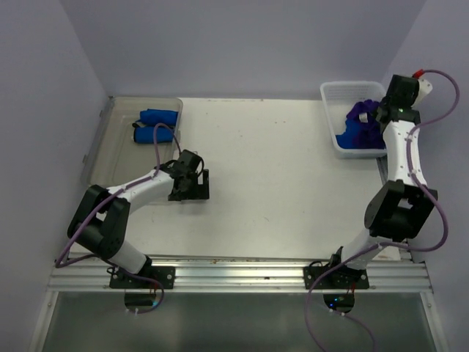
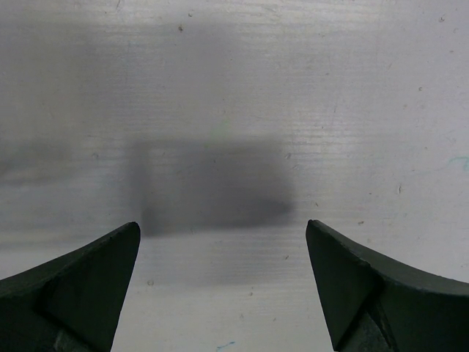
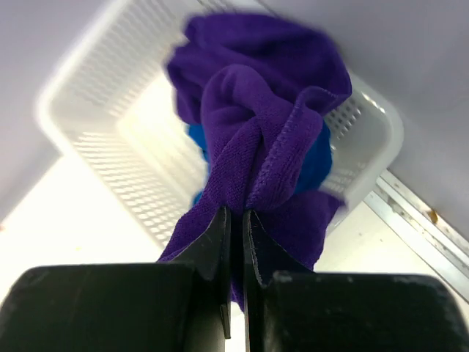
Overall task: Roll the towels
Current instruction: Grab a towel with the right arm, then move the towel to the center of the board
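Observation:
A dark purple towel hangs bunched over the white mesh basket, and my right gripper is shut on a fold of it. Blue towel cloth shows beneath it in the basket. From above, the purple towel and blue towel lie in the basket at the back right, with the right gripper over them. Two rolled blue towels rest in the clear tray at the back left. My left gripper hovers open above bare table, with nothing between its fingers.
The table is white, with walls close on the left, back and right. An aluminium rail runs along the near edge where both arm bases are bolted. A metal rail also shows beside the basket in the right wrist view.

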`<state>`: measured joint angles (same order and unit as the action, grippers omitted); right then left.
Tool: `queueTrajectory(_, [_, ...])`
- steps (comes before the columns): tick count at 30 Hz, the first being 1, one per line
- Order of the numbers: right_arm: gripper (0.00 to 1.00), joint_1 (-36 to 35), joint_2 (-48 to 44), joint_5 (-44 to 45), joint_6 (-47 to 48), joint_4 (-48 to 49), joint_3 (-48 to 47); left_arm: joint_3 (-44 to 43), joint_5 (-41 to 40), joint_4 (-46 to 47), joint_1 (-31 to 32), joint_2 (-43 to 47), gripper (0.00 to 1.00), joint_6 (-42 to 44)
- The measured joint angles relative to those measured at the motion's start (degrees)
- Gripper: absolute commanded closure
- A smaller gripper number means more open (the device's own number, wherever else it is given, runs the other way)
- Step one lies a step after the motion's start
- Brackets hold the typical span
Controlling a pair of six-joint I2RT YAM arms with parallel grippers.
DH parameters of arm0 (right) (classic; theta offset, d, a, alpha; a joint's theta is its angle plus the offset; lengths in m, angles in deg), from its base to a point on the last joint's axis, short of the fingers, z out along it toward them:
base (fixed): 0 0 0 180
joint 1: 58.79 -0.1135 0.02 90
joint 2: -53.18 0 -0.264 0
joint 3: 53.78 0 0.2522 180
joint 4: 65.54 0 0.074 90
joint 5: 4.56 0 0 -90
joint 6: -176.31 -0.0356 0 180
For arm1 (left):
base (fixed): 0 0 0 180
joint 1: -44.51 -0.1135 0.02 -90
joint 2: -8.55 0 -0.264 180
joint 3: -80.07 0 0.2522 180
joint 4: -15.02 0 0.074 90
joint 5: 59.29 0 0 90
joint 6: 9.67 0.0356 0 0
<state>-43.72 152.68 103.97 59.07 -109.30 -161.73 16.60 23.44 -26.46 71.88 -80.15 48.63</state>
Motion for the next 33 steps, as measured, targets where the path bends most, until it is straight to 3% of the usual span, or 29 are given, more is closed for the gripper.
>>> queueTrajectory(14, [1.00,-2.6,-24.8,-19.7,-3.3,3.1,1.0,-0.2,-0.3,-0.7,0.0,1.0,0.00,-0.1])
queueTrajectory(22, [1.00,-18.2,-34.1,-27.9,-4.2,2.4,-1.8,0.2,-0.7,-1.8,-1.3,4.7,0.00,-0.2])
queueTrajectory(28, [1.00,-29.1,-40.0,-32.6,-6.5,5.2,5.7,1.5,-0.4,-1.7,-5.9,7.8,0.00,0.0])
queueTrajectory(33, [1.00,-38.7,-38.8,-32.8,-7.2,5.4,13.8,0.6,0.3,-1.1,-11.7,5.0,0.00,1.2])
